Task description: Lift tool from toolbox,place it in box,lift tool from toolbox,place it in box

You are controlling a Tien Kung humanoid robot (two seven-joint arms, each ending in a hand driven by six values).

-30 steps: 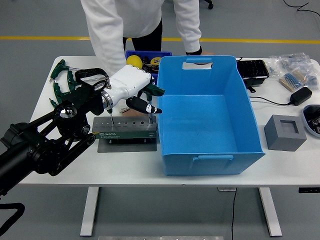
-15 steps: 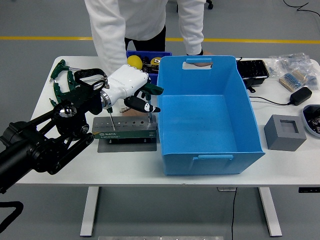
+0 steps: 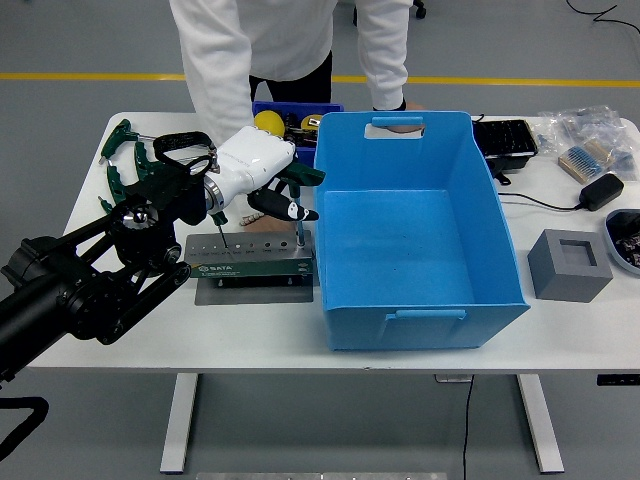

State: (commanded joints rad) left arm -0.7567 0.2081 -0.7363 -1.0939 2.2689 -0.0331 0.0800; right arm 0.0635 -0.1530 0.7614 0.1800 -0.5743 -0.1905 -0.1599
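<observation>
White tabletop point(image 3: 250, 330) is carrying a large blue box point(image 3: 415, 230) at centre, with a grey toolbox point(image 3: 252, 263) just beside it at nine o'clock. Over the toolbox the left hand point(image 3: 262, 172) is hanging with its fingers curled around a green-handled tool point(image 3: 302, 177), whose shaft is reaching down to the toolbox's right end. At twelve o'clock a person in white is leaning in, one hand point(image 3: 393, 122) resting at the box's far rim.
</observation>
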